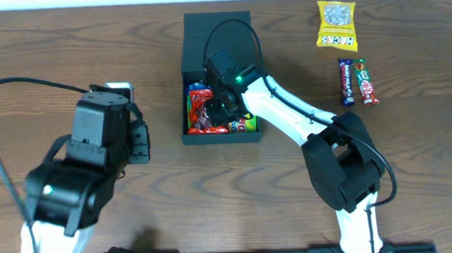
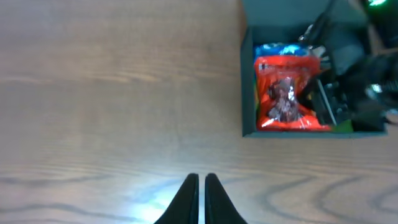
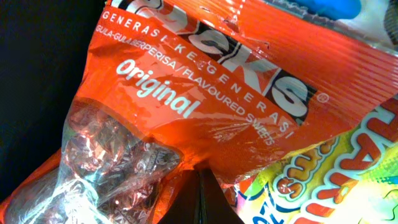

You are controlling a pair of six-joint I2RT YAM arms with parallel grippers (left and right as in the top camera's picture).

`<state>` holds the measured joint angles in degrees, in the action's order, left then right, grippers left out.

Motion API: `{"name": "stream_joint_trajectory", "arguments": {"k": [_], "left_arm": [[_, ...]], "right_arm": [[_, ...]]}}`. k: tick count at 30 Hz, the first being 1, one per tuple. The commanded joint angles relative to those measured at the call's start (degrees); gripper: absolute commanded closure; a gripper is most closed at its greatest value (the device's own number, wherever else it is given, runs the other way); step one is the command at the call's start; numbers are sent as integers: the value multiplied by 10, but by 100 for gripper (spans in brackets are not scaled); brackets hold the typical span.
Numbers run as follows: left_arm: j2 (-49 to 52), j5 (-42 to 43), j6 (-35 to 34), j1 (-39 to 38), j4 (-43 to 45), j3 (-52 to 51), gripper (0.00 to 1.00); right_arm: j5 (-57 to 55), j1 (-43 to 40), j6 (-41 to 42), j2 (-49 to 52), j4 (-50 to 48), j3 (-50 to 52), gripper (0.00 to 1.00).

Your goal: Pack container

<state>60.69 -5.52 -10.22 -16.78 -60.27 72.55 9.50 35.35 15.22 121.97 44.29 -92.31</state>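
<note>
- Right claw [image 3: 201,194] is clenched, tips pressed together, and it's down inside the container [image 1: 185,105]. Its tips sit right against the lower edge of an orange Hacks packet [image 3: 205,93]. I can't tell whether it's pinching the film or just touching it.
- Just right of those tips there's a yellow-green packet [image 3: 323,186], and up beyond them a bit of a blue packet [image 3: 323,6]. So at least three snacks are already in the box.
- Left claw [image 2: 200,190] is clenched too, holding nothing, over bare table [image 2: 93,93]. From its tips the container is ahead and off to the right, well apart.
- The container's flap lid stands open at the far side, beyond the right claw.
- Left to pack, as far as I can see: a yellow Hacks bag [image 1: 337,24] and two bars lying side by side, a dark bar [image 1: 348,81] and a red bar [image 1: 369,82]. They're all out on the table, well off to the right claw's far right.
- My guess is it's roughly halfway (three-ish in, three out), with the lid to close after that. Room looks tight near the front wall, so the next items may need to go toward the back.
</note>
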Motion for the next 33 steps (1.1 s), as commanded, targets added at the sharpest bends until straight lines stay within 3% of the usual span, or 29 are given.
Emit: {"name": "stream_joint_trajectory", "arguments": {"k": [1, 6, 11, 20, 33], "left_arm": [[-1, 104, -25, 57, 48, -75, 94], [1, 274, -16, 172, 194, -224, 94], [61, 417, -40, 215, 370, -343, 94], [271, 508, -71, 212, 555, -360, 94], [338, 545, -117, 163, 655, -359, 94]], "right_arm": [[11, -5, -7, 2, 2, 1, 99], [11, -5, -7, 2, 2, 1, 99], [12, -5, -7, 2, 3, 1, 98], [17, -5, -7, 2, 2, 1, 99], [56, 6, -36, 2, -3, 1, 99]]}}
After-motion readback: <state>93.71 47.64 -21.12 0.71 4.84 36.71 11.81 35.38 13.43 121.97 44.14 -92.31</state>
